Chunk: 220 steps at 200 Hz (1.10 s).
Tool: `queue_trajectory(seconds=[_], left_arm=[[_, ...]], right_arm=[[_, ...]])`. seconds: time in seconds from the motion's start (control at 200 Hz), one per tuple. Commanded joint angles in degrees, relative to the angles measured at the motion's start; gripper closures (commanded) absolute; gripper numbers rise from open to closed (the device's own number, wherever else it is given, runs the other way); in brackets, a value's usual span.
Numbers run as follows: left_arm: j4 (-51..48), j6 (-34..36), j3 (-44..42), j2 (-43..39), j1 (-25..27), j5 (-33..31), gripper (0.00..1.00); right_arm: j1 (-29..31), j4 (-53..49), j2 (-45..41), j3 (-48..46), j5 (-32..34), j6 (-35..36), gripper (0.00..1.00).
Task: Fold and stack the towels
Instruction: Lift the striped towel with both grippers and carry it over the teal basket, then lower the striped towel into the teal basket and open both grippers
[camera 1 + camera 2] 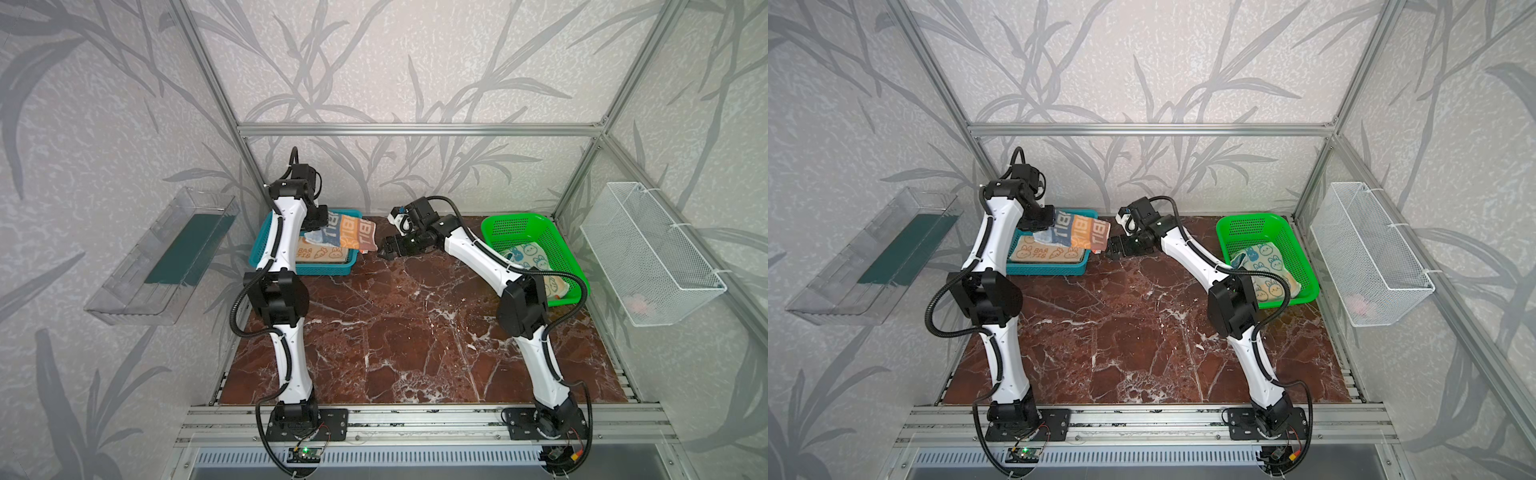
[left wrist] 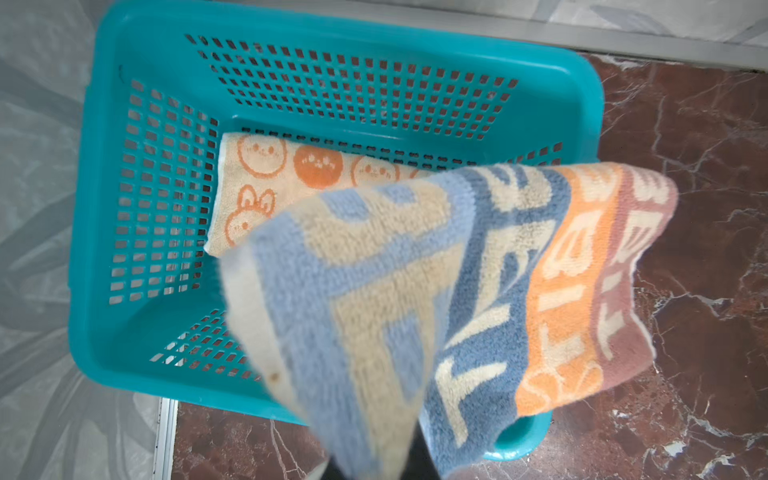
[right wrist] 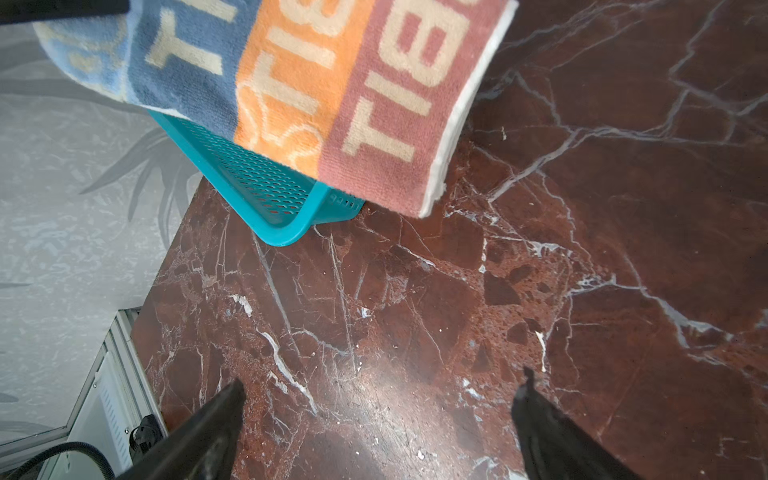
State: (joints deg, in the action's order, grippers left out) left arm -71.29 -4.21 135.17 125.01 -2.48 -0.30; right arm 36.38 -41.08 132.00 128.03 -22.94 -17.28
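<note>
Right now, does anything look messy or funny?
Yes. The striped towel dangles crooked from the left gripper, poking out past the blue basket. The bunny towel in the green basket lies rumpled, not folded.

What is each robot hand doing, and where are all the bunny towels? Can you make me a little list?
left gripper: shut on the striped towel, held above the blue basket
right gripper: open, empty, by that towel's loose edge
peach towel: folded flat in the blue basket
cream-and-blue towel: lying loosely in the green basket
</note>
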Motion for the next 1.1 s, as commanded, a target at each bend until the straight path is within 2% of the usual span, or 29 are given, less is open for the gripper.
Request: queue_trajectory(seconds=[0.0,0.11,0.34,0.575,1.095], left_arm=[[0.3,2.5,-1.7,2.1,-0.3,1.4,1.0],[-0.1,3.1,-1.2,4.3,-0.8,-0.1,1.0],[2.0,5.1,-3.5,5.8,-1.2,-9.9,1.0],[2.0,6.7,-3.4,8.1,-2.1,-15.4,1.0],[3.3,9.7,-1.5,10.4,-2.6,-18.4,1.0]], right_arm=[[0.4,-2.8,1.8,3.8,0.2,-0.1,0.01],[0.5,-4.2,3.1,6.2,0.6,-0.3,0.01],[0.5,-7.2,6.4,11.6,0.1,0.3,0.01],[0.5,-8.0,8.9,14.9,-0.3,0.3,0.01],[0.0,-10.3,8.9,14.1,1.3,2.2,0.01]])
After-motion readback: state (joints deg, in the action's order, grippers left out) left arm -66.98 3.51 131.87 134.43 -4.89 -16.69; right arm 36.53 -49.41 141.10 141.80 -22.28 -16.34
